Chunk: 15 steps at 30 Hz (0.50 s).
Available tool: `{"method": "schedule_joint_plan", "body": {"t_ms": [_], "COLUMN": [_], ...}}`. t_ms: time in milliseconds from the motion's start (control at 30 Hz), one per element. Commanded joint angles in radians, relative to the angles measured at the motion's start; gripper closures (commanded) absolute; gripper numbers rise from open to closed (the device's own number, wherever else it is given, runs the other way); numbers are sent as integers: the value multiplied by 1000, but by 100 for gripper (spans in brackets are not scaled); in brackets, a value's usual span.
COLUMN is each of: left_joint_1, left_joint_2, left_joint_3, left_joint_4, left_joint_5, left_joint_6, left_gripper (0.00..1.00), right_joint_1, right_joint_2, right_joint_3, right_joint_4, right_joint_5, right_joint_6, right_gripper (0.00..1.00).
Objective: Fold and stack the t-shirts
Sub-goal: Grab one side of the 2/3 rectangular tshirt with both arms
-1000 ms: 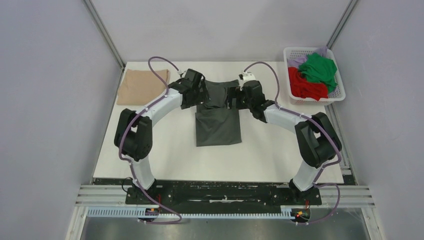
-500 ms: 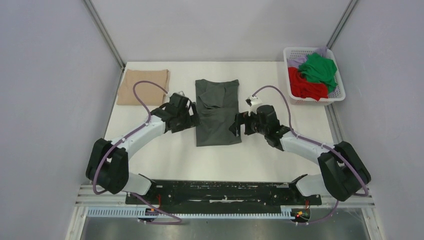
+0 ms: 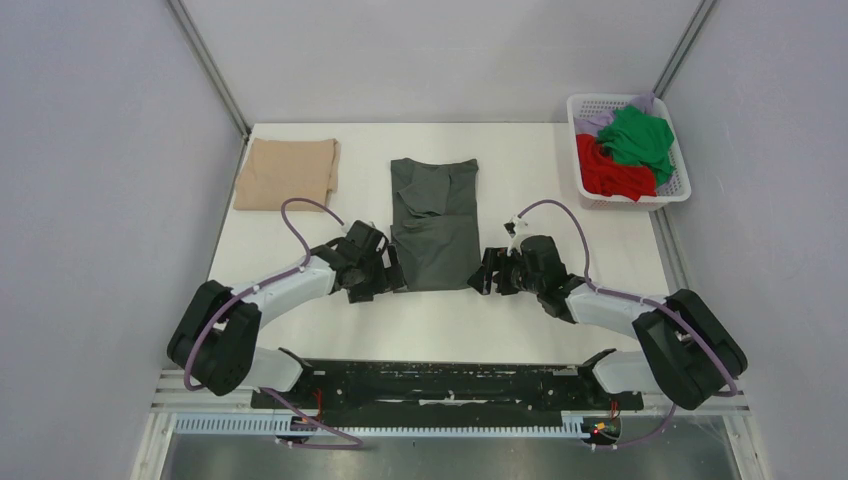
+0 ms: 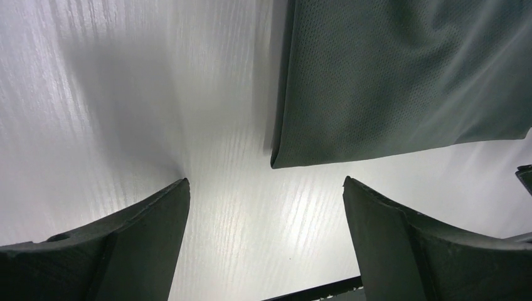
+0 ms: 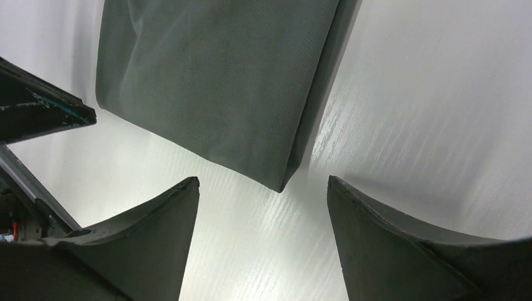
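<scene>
A dark grey t-shirt [image 3: 434, 222] lies folded into a long strip in the middle of the white table [image 3: 550, 200]. A folded tan t-shirt [image 3: 287, 172] lies at the far left. My left gripper [image 3: 392, 276] is open and empty at the grey shirt's near left corner [image 4: 279, 162], just short of it. My right gripper [image 3: 482, 277] is open and empty at the near right corner [image 5: 281, 184]. Both hover low over the table. In the wrist views each corner sits between and just beyond the fingertips.
A white basket [image 3: 676, 188] at the far right holds red [image 3: 610, 170], green [image 3: 637, 137] and pale purple clothes. Grey walls enclose the table on three sides. The black rail of the arm bases runs along the near edge.
Both grippers let go of the grey shirt's folded-over edge and drew back toward me along its sides. They now sit at its near corners, open.
</scene>
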Motion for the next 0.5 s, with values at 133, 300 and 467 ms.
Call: {"method": "schedule_joint_plan", "body": {"t_ms": [133, 300, 467], "left_joint_1": [-19, -20, -20], "left_joint_2": [23, 63, 119], "left_joint_3": [-19, -20, -7], "left_joint_4": [90, 133, 143], "left_joint_5": [14, 14, 20], "left_joint_6": [-77, -89, -92], "left_gripper": [19, 30, 40], "right_joint_1": [33, 52, 55], "right_joint_2": [65, 99, 105], "right_joint_3": [34, 48, 44], "right_joint_4": [32, 25, 24], "right_joint_5": [61, 103, 116], "right_joint_6": [40, 41, 49], "right_gripper": [35, 44, 58]}}
